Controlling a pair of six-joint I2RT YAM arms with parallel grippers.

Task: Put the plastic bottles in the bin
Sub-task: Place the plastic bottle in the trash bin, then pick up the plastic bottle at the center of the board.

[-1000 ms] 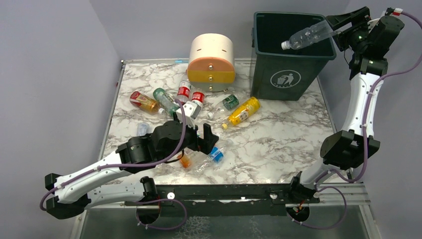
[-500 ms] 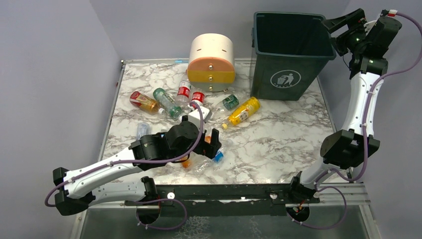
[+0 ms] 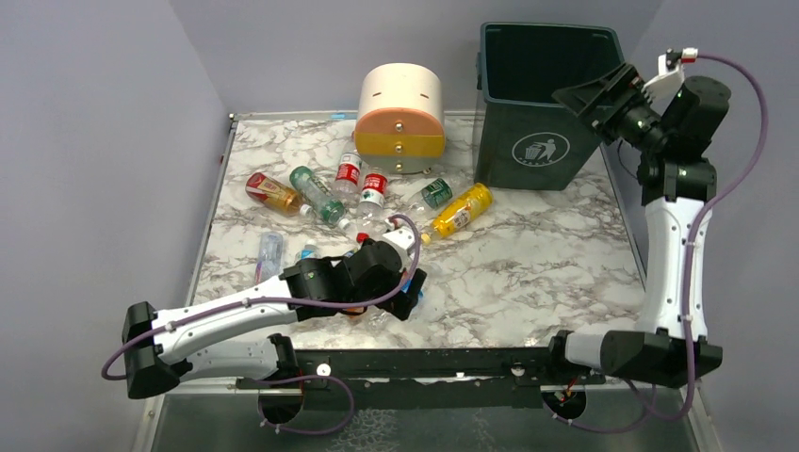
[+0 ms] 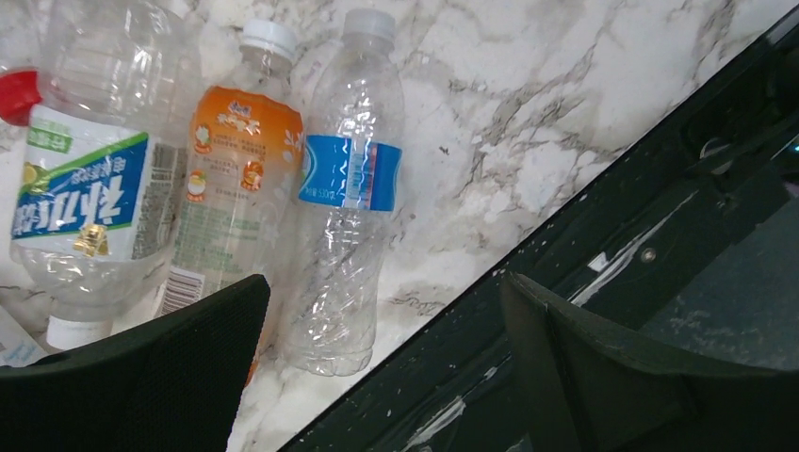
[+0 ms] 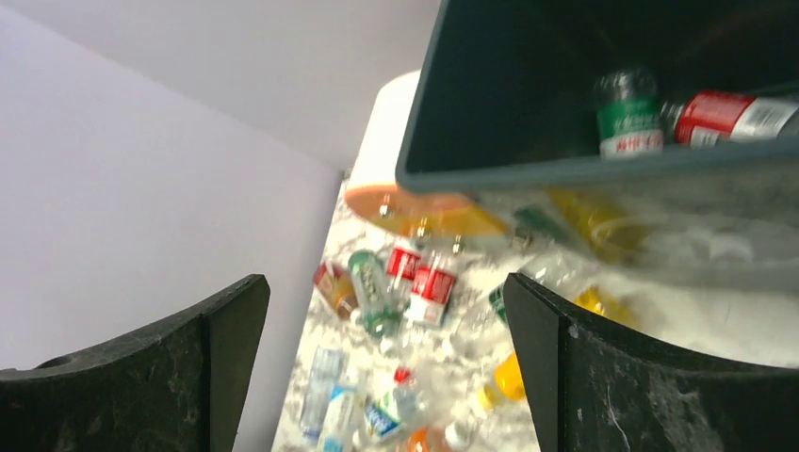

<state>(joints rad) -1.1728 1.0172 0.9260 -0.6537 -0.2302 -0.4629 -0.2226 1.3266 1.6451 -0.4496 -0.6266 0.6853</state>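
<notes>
The bin [image 3: 509,132] is seen standing at the far right corner of the marbled tabletop [image 3: 528,254], and two bottles are already shown lying inside it in the right wrist view: a green-labelled bottle [image 5: 627,118] and, beside it, a red-labelled bottle [image 5: 730,118]. The right tool [image 3: 592,92] is held at the bin's right rim, level with its top, its jaws spread wide with nothing between them. Just off the bin's front left corner a yellow bottle [image 3: 460,209] is found lying on its side, with a small green-labelled bottle [image 3: 435,192] close to it. Directly left of the bin a cream-and-orange drawer unit [image 3: 400,108] is placed, and further left of the bin, in front of that unit, several plastic bottles [image 3: 349,173] are scattered – red-labelled, green and clear ones. Well apart from the bin, toward the near edge of the tabletop, the left tool [image 4: 382,301] is lowered over a small group of bottles – its jaws are released and fully apart, and nothing is grasped. Below it a clear blue-labelled bottle [image 4: 344,188] is lying, with an orange-labelled bottle [image 4: 236,179] touching its side and a larger white-capped bottle [image 4: 85,179] beyond that. Whether the fingers touch any of them cannot be told.
</notes>
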